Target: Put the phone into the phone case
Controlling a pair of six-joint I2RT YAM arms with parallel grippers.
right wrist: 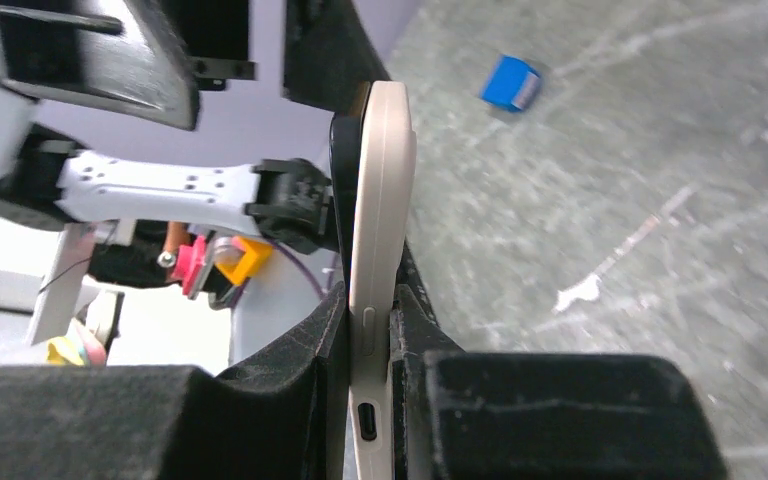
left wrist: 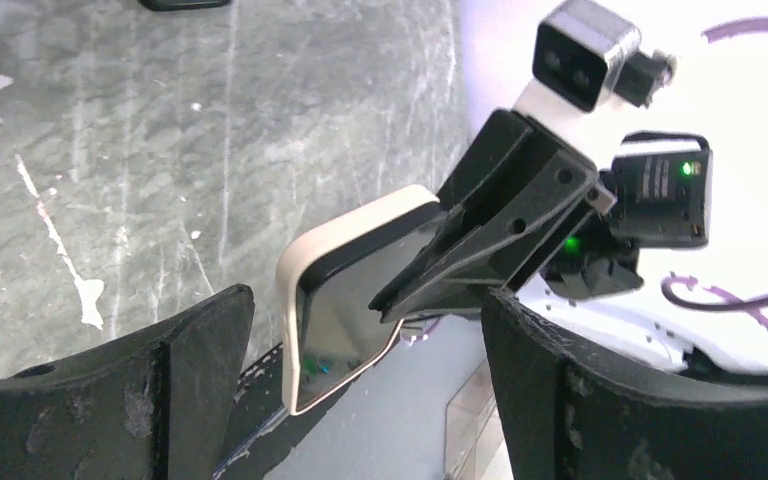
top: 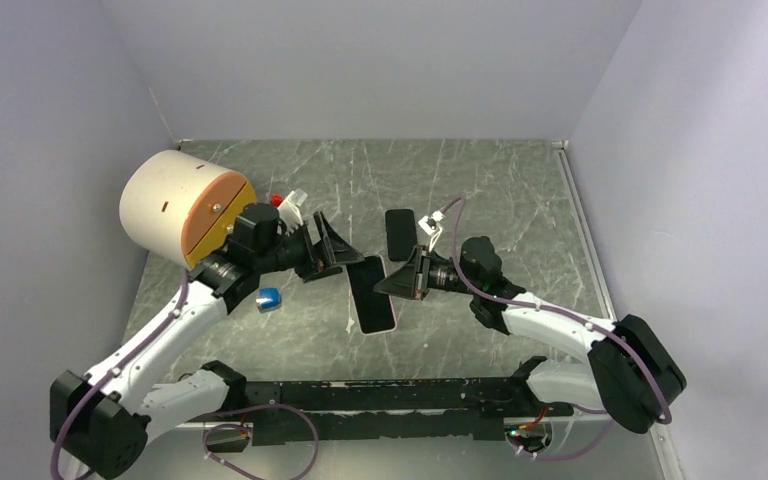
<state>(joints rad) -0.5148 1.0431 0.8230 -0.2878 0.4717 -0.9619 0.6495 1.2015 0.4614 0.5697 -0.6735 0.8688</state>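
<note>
Pale beige, slightly see-through plastic wraps the phone case point(left wrist: 352, 232), and a dark glass phone point(left wrist: 355, 300) sits inside its rim, so the fitting looks nearly or wholly done. Edge-on from the right wrist, a sliver of black shows along one long side, and I cannot tell whether that edge is snapped fully home. The cased handset hangs in the air just to the near-left of the loose black phone point(top: 398, 233) lying flat on the marbled table point(top: 500, 190), tilted with its screen toward the left arm. The right gripper point(right wrist: 370, 300) is pinched tight on it partway along one long side, beside the side button and switch cut-out, one finger on the back and one on the glass. The left gripper point(top: 332, 252), further left of the loose phone, has its fingers spread wide with nothing between them, framing the handset without touching it. A small blue block point(top: 269, 297) lies further left again. I'd judge the thing light and stiff at its core, but the glass is slick and breakable and the case rim is springy, so it could slip or peel. The safest hold looks to be across the flat faces near an end, pressing corners in rather than prying the rim.
</note>
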